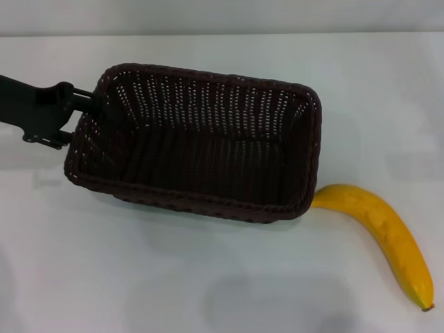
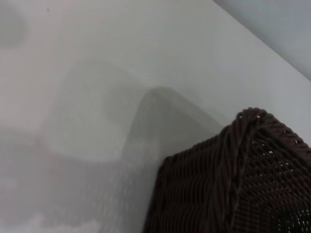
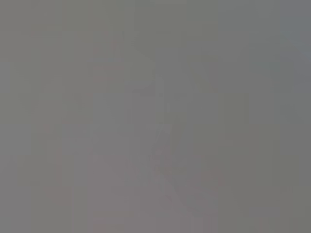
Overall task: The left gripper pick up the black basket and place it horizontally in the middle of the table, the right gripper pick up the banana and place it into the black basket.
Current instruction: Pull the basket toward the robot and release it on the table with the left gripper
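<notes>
The black basket (image 1: 201, 149) sits on the white desk (image 1: 139, 277), its long side running roughly across the desk, and it looks slightly tipped, the far wall showing more than the near one. Its inside is empty as far as I can see.

The left pincer (image 1: 94, 104) reaches in from the basket's left end, its black bracket meeting the braided rim at the far-left corner. It is opening around that short wall, one finger inside the basket and one outside, though the dark weave hides the tips. From the left wrist camera only a corner of the basket (image 2: 233, 179) shows against the pale desk (image 2: 121, 73), with soft shadows beside it.

The banana (image 1: 385, 236) lies on the desk just off the basket's near-right corner. Its stem end touches or almost touches the basket wall, and its curved body trails away from the basket, ending in a small brown tip.

The right pincer is nowhere in sight; its wrist camera shows only a flat grey blur.
</notes>
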Controlling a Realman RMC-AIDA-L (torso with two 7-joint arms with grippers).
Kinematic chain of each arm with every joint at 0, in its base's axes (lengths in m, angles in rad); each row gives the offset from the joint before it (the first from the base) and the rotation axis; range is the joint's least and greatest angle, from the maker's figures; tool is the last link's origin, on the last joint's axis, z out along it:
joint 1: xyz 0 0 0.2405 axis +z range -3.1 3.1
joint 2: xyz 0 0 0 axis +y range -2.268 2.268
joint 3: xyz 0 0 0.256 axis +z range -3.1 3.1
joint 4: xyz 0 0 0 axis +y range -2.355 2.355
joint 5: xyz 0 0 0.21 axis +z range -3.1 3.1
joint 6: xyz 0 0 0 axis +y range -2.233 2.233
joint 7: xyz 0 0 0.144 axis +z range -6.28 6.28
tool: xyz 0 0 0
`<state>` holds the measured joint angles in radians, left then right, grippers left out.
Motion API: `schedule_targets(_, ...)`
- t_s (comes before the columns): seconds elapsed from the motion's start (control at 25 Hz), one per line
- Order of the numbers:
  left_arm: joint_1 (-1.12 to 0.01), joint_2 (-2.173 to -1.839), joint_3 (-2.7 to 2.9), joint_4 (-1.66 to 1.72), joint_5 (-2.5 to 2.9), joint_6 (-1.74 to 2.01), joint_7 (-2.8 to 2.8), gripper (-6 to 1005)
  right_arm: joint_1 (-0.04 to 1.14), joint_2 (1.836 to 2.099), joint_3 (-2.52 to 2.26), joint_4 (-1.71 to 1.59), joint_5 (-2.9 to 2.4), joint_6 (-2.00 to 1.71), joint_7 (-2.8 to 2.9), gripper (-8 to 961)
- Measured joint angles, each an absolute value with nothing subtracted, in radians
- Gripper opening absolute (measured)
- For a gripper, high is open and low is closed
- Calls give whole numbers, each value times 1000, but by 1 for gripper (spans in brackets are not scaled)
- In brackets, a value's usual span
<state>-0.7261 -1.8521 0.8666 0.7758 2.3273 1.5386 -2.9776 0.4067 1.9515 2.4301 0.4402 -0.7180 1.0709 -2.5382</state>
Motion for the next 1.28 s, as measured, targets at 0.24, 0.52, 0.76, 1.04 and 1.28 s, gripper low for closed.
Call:
schedule_targets(0.24,-714,-1844,867,770,2252,1556,-2916,777,371,1953,2413,468,-721,1101,-2456,858)
schedule_targets(0.52,-678,-1841,793,772,2178,1611,-2782,841,296,1949,2378,598,-856,1089,-2231,857)
schedule_targets(0.76,-628,-1827,690,749,2176,1659,-2655,838,254,1907,2383,781,-1181,1043,-1869,857)
schedule_targets(1.04,-570,-1821,686,755,2146,1701,-2512,836,204,1897,2387,1197,-1667,1077,-1367,856)
schedule_targets(1.28,-521,-1817,663,757,2027,1703,-2370,833,258,1869,2388,1422,-2013,1260,-1039,856)
